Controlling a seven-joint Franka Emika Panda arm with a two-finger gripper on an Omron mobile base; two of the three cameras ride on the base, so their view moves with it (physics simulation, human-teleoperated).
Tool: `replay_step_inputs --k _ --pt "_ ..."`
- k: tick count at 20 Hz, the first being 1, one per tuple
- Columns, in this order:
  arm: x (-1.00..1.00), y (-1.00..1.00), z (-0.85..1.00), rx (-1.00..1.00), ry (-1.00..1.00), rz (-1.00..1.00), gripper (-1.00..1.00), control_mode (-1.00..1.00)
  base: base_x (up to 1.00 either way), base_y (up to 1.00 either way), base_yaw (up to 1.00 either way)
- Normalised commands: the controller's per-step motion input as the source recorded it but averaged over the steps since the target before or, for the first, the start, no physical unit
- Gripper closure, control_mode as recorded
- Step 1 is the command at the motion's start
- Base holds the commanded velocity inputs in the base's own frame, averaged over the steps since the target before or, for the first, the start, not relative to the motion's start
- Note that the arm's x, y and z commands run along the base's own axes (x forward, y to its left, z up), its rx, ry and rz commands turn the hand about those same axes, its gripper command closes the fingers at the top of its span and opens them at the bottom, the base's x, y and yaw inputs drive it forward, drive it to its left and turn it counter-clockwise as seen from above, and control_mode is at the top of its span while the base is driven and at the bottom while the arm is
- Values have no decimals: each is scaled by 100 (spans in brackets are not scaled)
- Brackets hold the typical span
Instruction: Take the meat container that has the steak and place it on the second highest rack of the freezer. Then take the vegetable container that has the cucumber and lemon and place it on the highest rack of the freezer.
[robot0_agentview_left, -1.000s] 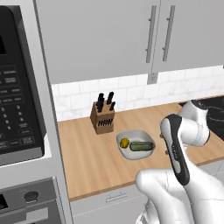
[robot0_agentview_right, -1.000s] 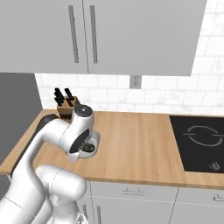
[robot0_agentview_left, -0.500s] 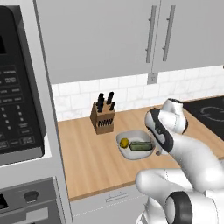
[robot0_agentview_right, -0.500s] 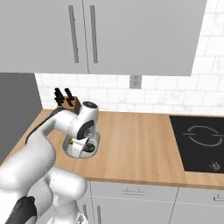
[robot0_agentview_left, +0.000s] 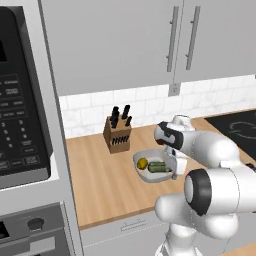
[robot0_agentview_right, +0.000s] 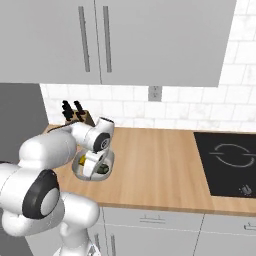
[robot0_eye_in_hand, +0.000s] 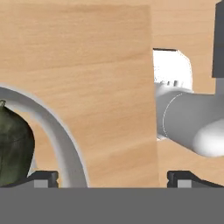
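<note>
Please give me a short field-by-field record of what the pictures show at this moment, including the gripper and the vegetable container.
setting: wooden counter below grey wall cabinets
vegetable container: pale dish on the counter, in front of the knife block
contents: lemon and cucumber
gripper: open, low over the container's rim, holding nothing
cooktop: black, on the counter well away from the container
steak container: cannot tell

vegetable container (robot0_agentview_left: 150, 176): white, upright on counter | cucumber (robot0_agentview_left: 158, 167) | lemon (robot0_agentview_left: 142, 163)
</note>
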Motion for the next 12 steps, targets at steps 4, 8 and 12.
replay_step_inputs --k 4,8,12 --pt "0 22 -40 0 15 0 -100 -100 0 0 0" --pt "-5 17 -38 0 9 0 -100 -100 0 0 0" --pt "-28 6 -37 0 1 0 -100 -100 0 0 0"
